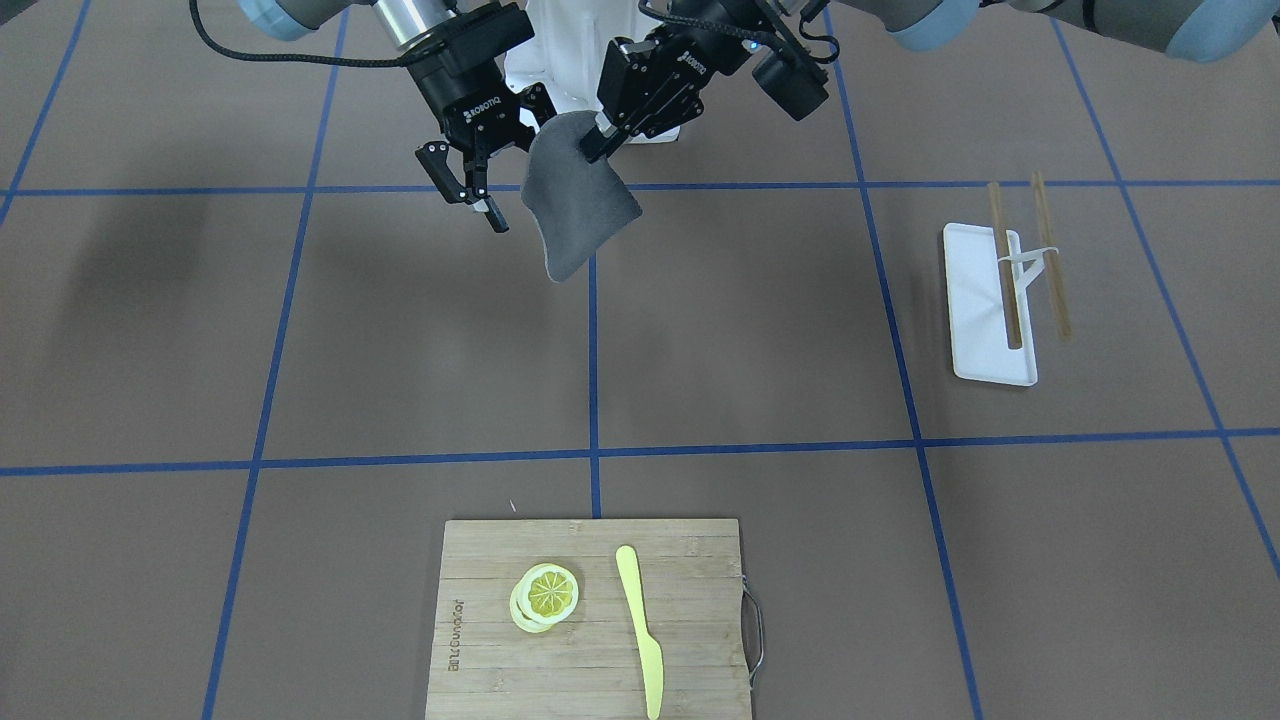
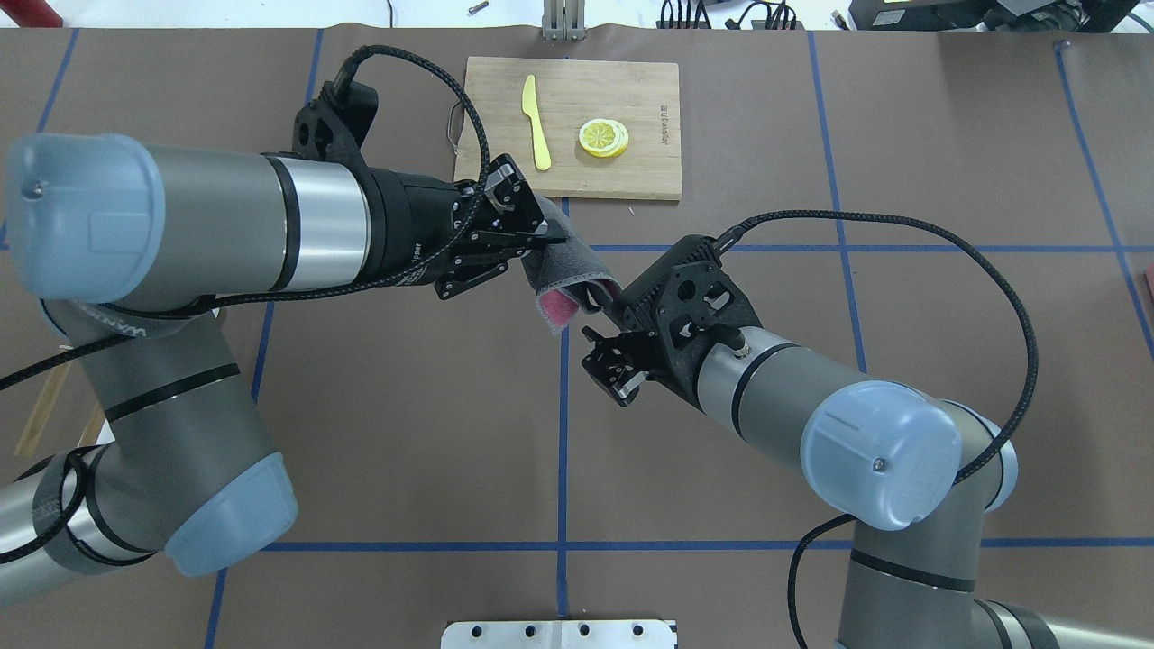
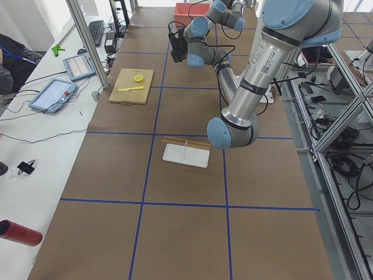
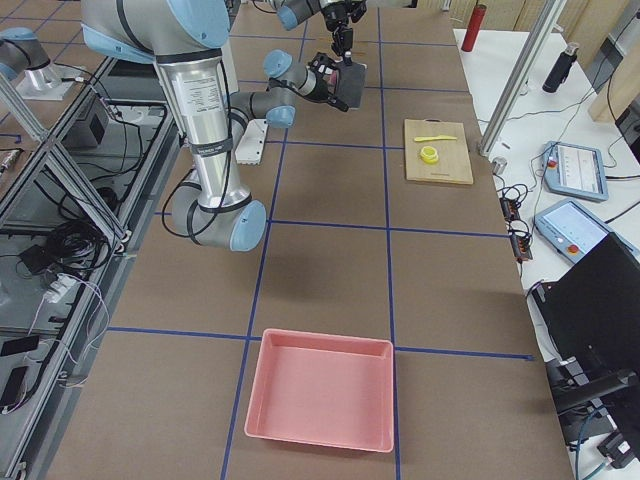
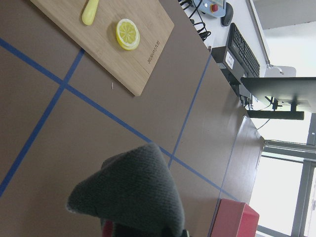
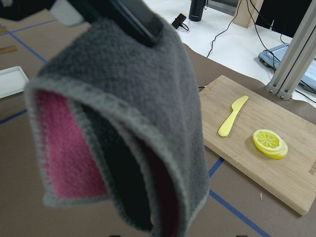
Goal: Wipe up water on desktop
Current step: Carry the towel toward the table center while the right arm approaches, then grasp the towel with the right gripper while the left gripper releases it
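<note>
The desktop (image 1: 400,330) is a flat brown surface crossed by blue tape lines; no water shows clearly on it. My left gripper (image 1: 597,140) is shut on the top edge of a grey cloth (image 1: 578,205) with a pink inner side, which hangs above the desktop. The cloth also shows in the overhead view (image 2: 566,275) under the left gripper (image 2: 554,240), and it fills the right wrist view (image 6: 123,123). My right gripper (image 1: 468,195) is open, with the cloth's edge between its fingers. It also shows in the overhead view (image 2: 602,356).
A bamboo cutting board (image 1: 690,560) with lemon slices (image 1: 545,595) and a yellow knife (image 1: 640,625) lies at the table's far side from the robot. A white tray (image 1: 975,320) with chopsticks (image 1: 1050,255) lies on my left side. A pink bin (image 4: 320,390) stands at the table's right end.
</note>
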`<state>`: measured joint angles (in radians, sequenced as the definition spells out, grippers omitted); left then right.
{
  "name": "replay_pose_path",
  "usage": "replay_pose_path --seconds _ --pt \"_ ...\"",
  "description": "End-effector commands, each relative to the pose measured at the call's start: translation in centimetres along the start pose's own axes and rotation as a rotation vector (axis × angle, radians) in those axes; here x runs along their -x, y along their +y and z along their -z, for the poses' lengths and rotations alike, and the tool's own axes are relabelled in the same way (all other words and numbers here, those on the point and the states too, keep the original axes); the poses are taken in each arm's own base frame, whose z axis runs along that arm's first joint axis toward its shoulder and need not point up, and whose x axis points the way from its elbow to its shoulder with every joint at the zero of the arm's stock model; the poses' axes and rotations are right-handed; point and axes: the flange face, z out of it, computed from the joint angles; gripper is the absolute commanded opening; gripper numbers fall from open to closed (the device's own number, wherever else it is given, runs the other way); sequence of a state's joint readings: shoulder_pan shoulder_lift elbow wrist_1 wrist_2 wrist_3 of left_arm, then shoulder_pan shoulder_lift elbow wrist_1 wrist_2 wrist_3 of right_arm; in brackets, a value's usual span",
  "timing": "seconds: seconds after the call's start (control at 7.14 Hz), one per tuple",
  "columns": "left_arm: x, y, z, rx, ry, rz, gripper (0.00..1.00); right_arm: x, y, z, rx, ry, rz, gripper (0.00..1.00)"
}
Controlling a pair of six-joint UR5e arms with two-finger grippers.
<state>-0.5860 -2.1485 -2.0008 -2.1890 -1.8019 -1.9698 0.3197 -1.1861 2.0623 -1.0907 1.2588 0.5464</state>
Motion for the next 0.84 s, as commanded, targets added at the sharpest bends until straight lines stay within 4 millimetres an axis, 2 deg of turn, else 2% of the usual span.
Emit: replay_pose_path --seconds 0.0,0.14,0.42,0.7 --pt "0.17 0.55 -0.27 0.003 0.001 0.002 0.00 0.52 0.20 0.06 -0.010 0.012 0.002 0.66" --pt "0.25 0.52 -0.27 0.002 -0.001 0.002 0.00 0.44 0.09 0.14 -0.014 0.014 0.000 0.42" --pt "0.25 0.52 -0.27 0.002 -0.001 0.002 0.00 0.29 -0.16 0.36 -0.023 0.014 -0.015 0.00" --pt "0.25 0.52 -0.27 0.002 -0.001 0.001 0.00 0.08 0.10 0.29 -0.017 0.017 -0.030 0.00"
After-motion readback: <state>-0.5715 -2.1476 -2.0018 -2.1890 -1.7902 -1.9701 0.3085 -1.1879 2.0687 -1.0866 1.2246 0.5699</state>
